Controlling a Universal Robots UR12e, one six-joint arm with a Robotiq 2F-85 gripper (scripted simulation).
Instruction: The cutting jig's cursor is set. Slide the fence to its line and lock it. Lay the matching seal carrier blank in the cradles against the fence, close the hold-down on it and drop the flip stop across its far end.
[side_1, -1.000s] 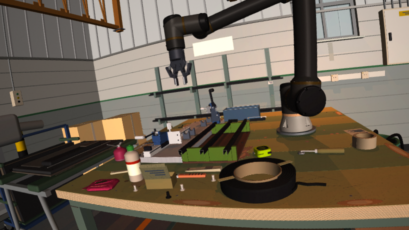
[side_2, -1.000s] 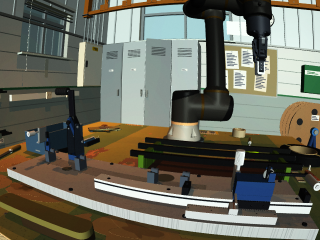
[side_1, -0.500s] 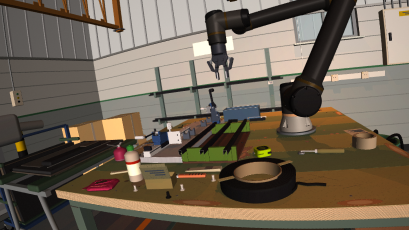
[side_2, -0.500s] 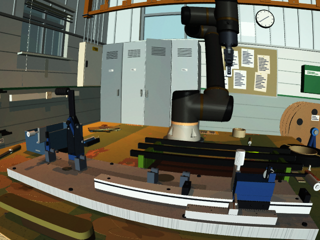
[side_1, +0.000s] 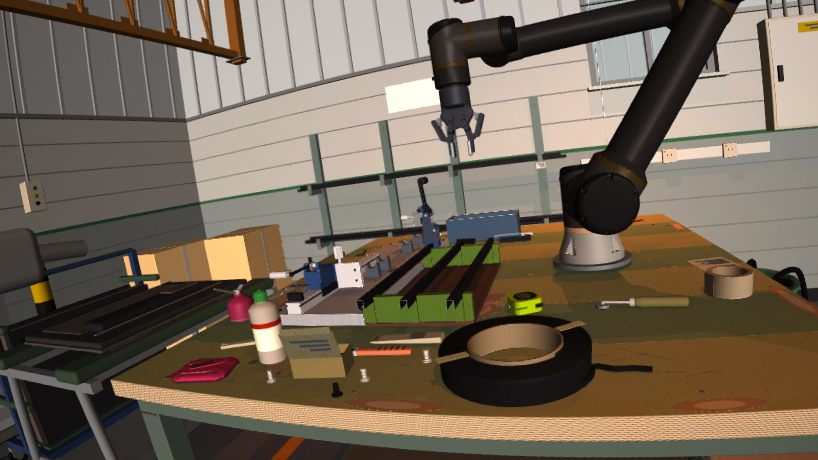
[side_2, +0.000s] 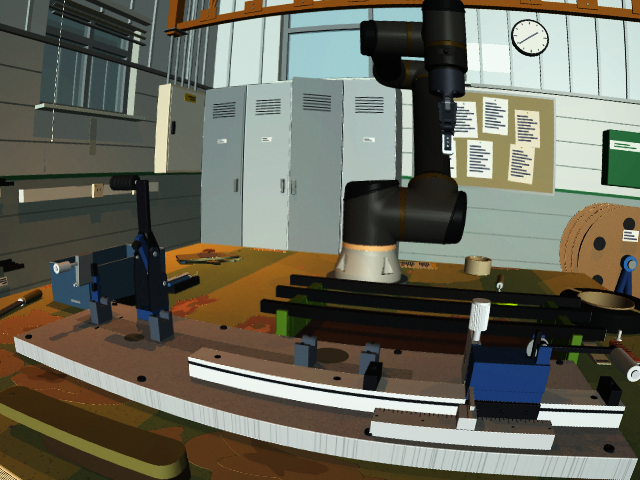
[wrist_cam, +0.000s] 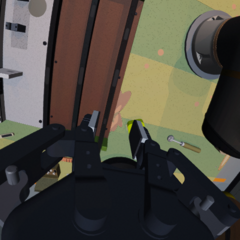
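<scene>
Three black seal carrier blanks (side_1: 435, 272) lie side by side on a green rack (side_1: 426, 303), right beside the cutting jig's base plate (side_2: 289, 408). The blue fence (side_2: 504, 374) with its white knob (side_2: 480, 312) sits on the white rail near the scale (side_2: 460, 426). The hold-down clamp (side_2: 147, 258) stands with its handle up at the jig's other end. My gripper (side_1: 459, 137) hangs high above the blanks. It is partly open and holds nothing.
A cardboard box (side_1: 214, 257) stands past the jig. A big roll of black strip (side_1: 515, 357) lies near the table's front edge. A bottle (side_1: 266, 334), a small carton (side_1: 317, 352), screws, a tape measure (side_1: 524, 302), a wooden-handled roller and a tape roll (side_1: 727, 280) are scattered around.
</scene>
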